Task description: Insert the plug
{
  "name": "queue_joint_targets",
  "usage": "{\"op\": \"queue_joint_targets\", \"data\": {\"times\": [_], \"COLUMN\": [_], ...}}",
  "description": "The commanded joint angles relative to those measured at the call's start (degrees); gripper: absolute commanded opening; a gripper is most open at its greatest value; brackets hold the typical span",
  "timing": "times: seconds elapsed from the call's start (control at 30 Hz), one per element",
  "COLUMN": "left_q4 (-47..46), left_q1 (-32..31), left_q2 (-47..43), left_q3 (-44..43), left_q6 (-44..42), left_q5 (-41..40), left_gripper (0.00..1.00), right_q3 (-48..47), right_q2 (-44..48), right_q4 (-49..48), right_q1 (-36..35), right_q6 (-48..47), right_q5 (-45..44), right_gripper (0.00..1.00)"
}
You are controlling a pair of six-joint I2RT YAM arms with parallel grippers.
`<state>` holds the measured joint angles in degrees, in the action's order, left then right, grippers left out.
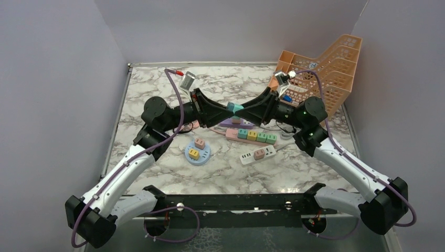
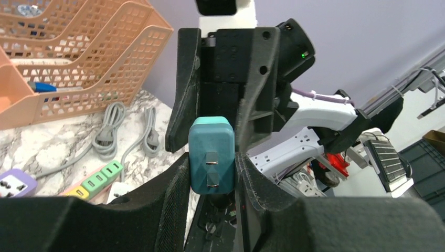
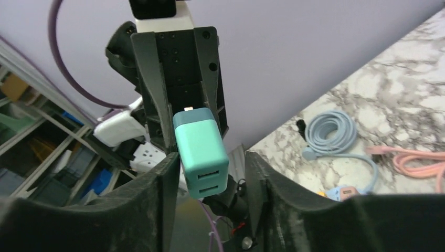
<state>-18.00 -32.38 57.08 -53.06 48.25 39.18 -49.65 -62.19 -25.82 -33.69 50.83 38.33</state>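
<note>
A teal plug [image 1: 234,108] hangs in the air above the table's middle, between the two arms' tips. My left gripper [image 2: 211,163] is shut on the plug [image 2: 211,155], both pads pressed against its sides, and its two metal prongs face the left wrist camera. My right gripper [image 3: 210,163] reaches in from the opposite side. Its jaws straddle the plug's [image 3: 201,152] USB end, with a gap to the right finger [image 3: 262,178], so it is open. Below the plug lie a purple power strip [image 1: 236,123] and a pastel multi-coloured strip [image 1: 252,135].
A white power strip [image 1: 258,154] with a pink plug lies at front centre. A round blue socket hub [image 1: 198,154] holds a pink and a yellow plug. An orange basket [image 1: 325,68] stands at the back right. Grey cables [image 2: 107,134] and a blue cable [image 3: 330,128] lie on the marble.
</note>
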Motion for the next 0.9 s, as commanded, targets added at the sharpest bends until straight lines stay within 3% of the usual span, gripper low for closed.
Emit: {"op": "queue_joint_targets", "data": {"times": [0.0,0.23,0.3,0.37,0.47,0.6,0.7,0.87], "left_q4": [-5.3,-5.7,-5.6,-5.3,-1.1,16.3,26.8,37.4], "left_q1": [-0.2,-0.2,-0.2,-0.2,-0.2,-0.2,-0.2,-0.1], "left_q2": [-1.8,-2.0,-1.9,-2.1,-3.2,-5.2,-7.2,-9.8], "left_q3": [-1.9,-1.0,-0.6,0.3,1.8,1.3,1.7,2.8], "left_q6": [0.7,1.3,1.2,0.8,-1.9,-10.5,-14.5,-16.7], "left_q5": [2.2,0.7,0.3,-0.6,-4.6,-20.7,-35.3,-47.4], "left_gripper": [0.04,0.05,0.14,0.3,0.56,0.77,0.84,0.85], "right_q3": [-1.1,-2.6,-3.4,-4.4,-7.9,-15.0,-20.2,-28.4], "right_q2": [-1.6,-4.3,-4.9,-5.1,-4.2,-4.6,-8.0,-17.6], "right_q4": [-11.4,-17.8,-17.2,-14.2,0.2,24.5,39.4,56.0], "right_q1": [-0.2,-0.2,-0.2,-0.2,-0.2,-0.2,0.2,0.7], "right_q6": [8.9,10.6,8.8,4.6,-10.5,-38.3,-53.3,-68.4], "right_q5": [3.6,7.4,8.2,8.6,7.0,0.1,-6.2,-13.6], "right_gripper": [0.43,0.17,0.07,0.01,0.01,0.01,0.01,0.01]}}
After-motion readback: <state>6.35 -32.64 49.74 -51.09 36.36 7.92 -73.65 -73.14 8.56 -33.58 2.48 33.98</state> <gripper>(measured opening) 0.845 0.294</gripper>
